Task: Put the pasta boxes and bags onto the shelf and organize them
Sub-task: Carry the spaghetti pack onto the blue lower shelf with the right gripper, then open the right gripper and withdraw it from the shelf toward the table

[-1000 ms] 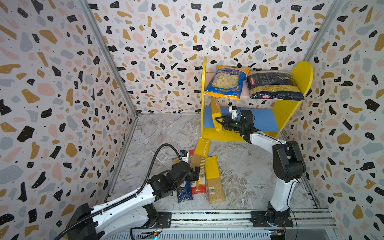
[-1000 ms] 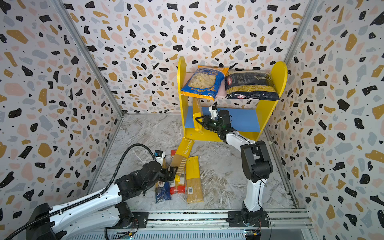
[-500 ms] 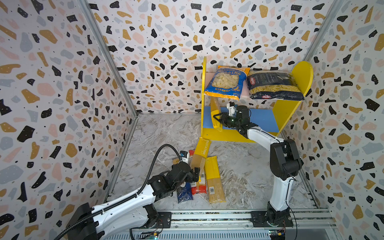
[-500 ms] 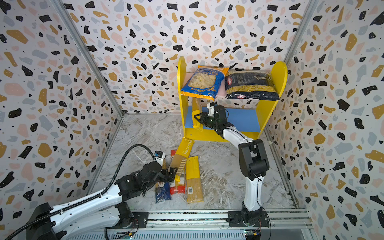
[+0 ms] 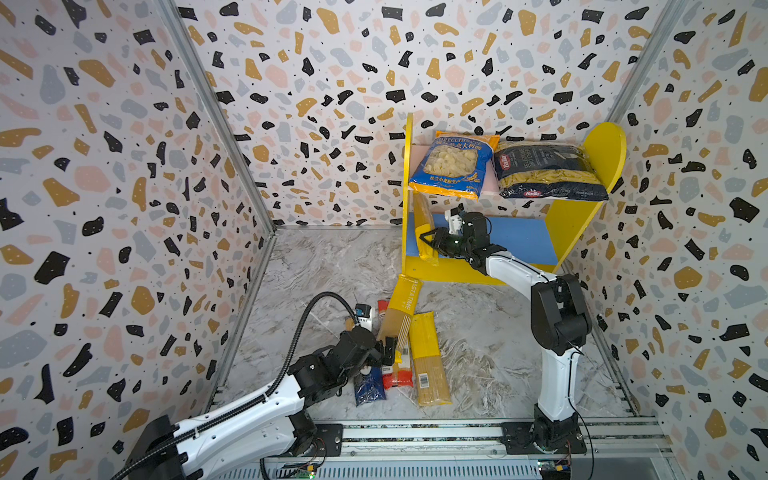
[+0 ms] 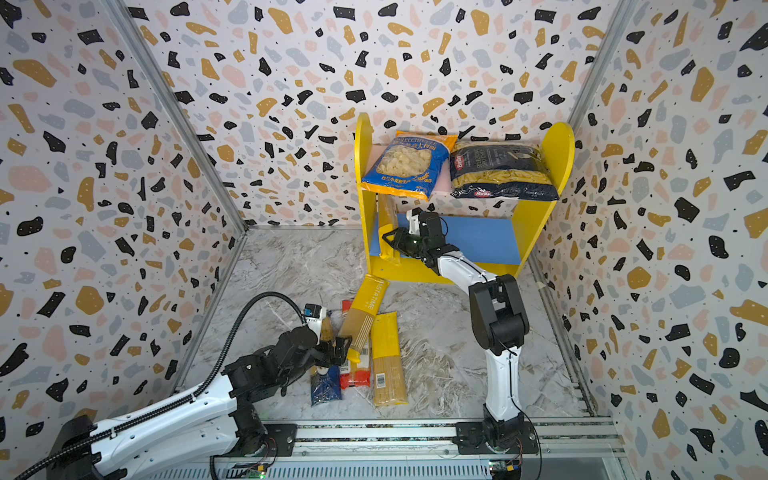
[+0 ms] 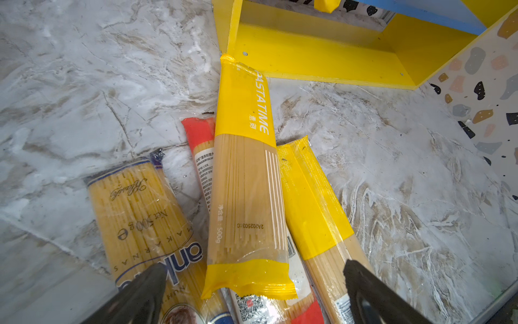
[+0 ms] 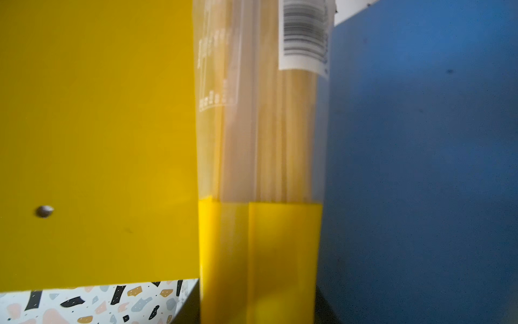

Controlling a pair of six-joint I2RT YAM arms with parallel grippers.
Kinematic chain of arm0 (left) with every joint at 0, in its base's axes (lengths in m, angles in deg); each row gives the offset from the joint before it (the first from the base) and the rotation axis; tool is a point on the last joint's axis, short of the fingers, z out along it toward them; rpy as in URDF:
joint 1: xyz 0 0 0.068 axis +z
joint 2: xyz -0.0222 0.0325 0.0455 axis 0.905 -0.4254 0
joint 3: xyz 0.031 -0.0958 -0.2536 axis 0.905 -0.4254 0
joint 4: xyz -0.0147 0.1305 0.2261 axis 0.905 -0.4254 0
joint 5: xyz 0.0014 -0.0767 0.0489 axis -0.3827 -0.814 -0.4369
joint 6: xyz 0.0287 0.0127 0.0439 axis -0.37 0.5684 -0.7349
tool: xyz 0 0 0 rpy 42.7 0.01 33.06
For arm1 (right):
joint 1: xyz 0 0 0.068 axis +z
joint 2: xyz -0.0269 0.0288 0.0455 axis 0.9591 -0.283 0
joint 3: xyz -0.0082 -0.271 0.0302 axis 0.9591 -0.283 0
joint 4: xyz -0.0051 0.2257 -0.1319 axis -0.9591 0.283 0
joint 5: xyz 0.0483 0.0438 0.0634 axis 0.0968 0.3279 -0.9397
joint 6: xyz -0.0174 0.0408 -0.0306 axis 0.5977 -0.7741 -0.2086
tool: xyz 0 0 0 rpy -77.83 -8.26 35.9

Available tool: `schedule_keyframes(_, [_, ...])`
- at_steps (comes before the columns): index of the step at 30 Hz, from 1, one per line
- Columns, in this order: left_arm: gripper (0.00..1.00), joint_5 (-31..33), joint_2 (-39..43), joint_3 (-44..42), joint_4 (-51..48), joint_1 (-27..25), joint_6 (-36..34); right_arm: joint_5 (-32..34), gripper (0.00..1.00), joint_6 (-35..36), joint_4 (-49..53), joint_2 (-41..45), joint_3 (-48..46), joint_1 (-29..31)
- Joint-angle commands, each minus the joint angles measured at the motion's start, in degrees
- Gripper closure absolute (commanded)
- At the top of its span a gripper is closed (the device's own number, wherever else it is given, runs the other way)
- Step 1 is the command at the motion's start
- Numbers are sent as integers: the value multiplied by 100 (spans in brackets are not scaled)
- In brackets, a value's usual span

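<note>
**A:** Bags are sitting on top of the shelf (image 5: pixel 604 145): the blue bag (image 5: pixel 453 166) and the dark bag (image 5: pixel 548 172). We are counting two done.

**B:** We are seeing the right gripper (image 5: pixel 430 241) squeezing a yellow noodle pack (image 5: pixel 424 224), standing it at the end of the blue board (image 5: pixel 519 241).

**A:** The left gripper (image 5: pixel 388 351) is hanging with jaws spread wide over four packs (image 5: pixel 428 357) lying on the floor (image 5: pixel 332 266). Those are waiting.
</note>
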Motion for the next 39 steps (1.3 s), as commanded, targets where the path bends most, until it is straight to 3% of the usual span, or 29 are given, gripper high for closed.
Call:
schedule_keyframes(1, [0, 84, 63, -74, 104, -23, 1, 75, 65, 362, -437, 344, 677, 64])
schedule_keyframes(10, [1, 87, 165, -122, 102, -22, 19, 59, 41, 352, -415, 293, 705, 133])
schedule_keyframes(26, [1, 90, 298, -178, 79, -22, 51, -7, 39, 367, -318, 342, 660, 137])
schedule_keyframes(39, [0, 92, 541, -170, -169, -21, 237, -70, 34, 554, -511, 2088, -1479, 134])
